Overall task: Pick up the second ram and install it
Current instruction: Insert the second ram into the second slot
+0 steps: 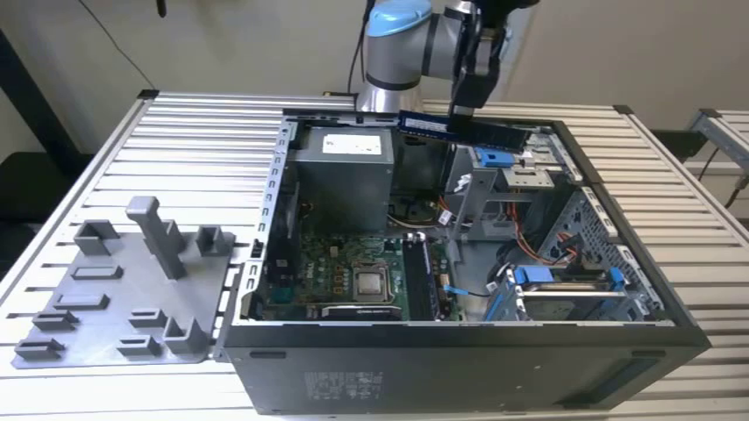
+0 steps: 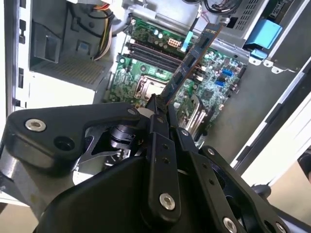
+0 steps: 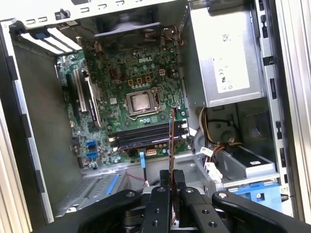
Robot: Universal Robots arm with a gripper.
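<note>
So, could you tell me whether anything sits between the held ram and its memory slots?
Nothing visible does. The pincer holds the second ram above the open case; in the first wrist view the memory slots below it lie uncovered, no cable across them.

My gripper (image 1: 464, 103) hangs over the open computer case (image 1: 468, 331) at its twelve o'clock edge. The fingers are clamped on the memory stick (image 1: 474, 131), held nearly level above the rim. Down inside, the circuit board (image 1: 339, 267) with its bare square processor (image 1: 372, 282) sits toward the case's seven o'clock, and the grey power box (image 1: 342, 171) is at eleven. On the slatted table (image 1: 199, 123), at nine o'clock from the case, stands the grey holder tray (image 1: 100, 303) with its upright blocks.
</note>
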